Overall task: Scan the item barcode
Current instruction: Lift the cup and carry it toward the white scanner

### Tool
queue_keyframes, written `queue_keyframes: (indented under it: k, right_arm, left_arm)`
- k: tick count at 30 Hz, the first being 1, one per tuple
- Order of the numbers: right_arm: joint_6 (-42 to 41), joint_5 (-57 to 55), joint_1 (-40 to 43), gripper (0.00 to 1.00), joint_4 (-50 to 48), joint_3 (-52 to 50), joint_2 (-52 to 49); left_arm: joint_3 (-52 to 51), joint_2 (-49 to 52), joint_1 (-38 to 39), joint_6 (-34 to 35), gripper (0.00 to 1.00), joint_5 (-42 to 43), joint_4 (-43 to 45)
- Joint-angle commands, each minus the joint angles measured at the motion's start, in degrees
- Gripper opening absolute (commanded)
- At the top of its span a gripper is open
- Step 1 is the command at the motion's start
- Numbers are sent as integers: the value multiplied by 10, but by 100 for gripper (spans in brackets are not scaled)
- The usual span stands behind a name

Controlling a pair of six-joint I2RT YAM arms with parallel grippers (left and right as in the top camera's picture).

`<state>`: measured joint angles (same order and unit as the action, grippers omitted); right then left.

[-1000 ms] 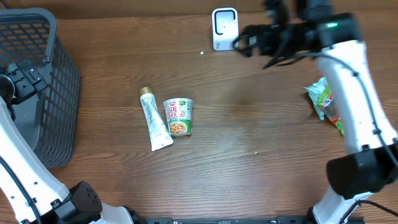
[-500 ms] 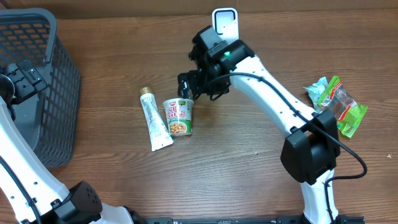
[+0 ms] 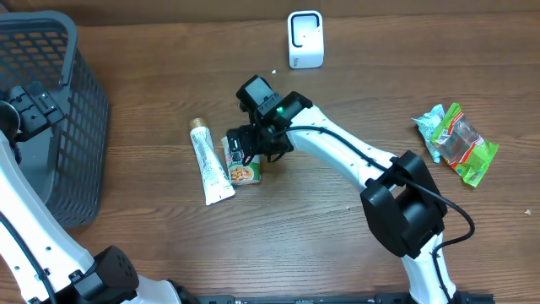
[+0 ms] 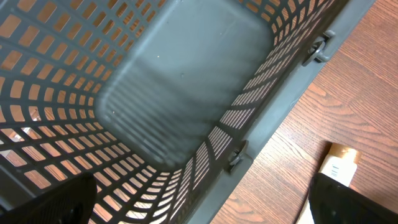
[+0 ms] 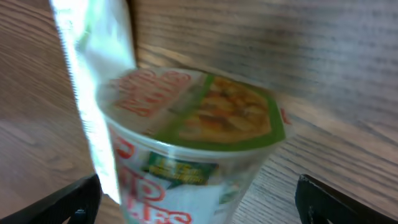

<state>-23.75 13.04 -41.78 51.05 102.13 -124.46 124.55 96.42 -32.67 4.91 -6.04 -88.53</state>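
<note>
A dark brown wooden table [image 3: 337,236] with a clear grain is seen from above; nothing of the room beyond it can be made out. A dark grey plastic mesh basket [image 3: 80,127] stands at the left edge. A small white scanner [image 3: 305,38] is set upright at the far edge, well apart from everything else. A crumpled green packet [image 3: 456,142] lies at the right side.

Near the middle, a noodle cup [image 3: 245,169] lies on its side, just beside a white tube [image 3: 209,162] with a gold cap. Red lettering is printed on the cup's wall and lid, with a picture of noodles on a green ground. In the right wrist view the print is blurred and only fragments can be read. No writing can be read on the tube, the packet or the scanner.

The right arm [image 3: 337,156] is stretched from its base at the near right edge across the table to the cup. The right gripper [image 3: 245,150] is lowered over the cup's upper end with its fingers [image 5: 62,199] spread wide. The cup [image 5: 193,149] is seen close ahead of them and is not clasped.

The left arm [image 3: 25,228] rises along the left edge. The left gripper [image 3: 34,110] is held above the basket [image 4: 186,93], spread wide with nothing in it.
</note>
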Motion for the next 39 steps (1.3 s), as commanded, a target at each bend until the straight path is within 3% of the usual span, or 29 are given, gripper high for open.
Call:
queue_keyframes:
  k: [1, 7, 16, 24, 33, 39]
  right_arm:
    - [-3, -36, 3, 99, 12, -7, 0]
    - [-2, -78, 54, 100, 115, -6, 0]
    - [58, -47, 122, 100, 144, -5, 0]
    - [73, -2, 136, 100, 133, -5, 0]
    - [-17, 23, 155, 97, 87, -6, 0]
    - [-41, 68, 155, 95, 10, -70, 0]
  left_arm:
    - [9, -5, 2, 0, 100, 1, 1]
    - [9, -5, 2, 0, 100, 1, 1]
    - [9, -5, 2, 0, 100, 1, 1]
    - [9, -5, 2, 0, 100, 1, 1]
    - [9, -5, 2, 0, 100, 1, 1]
    - [9, -5, 2, 0, 100, 1, 1]
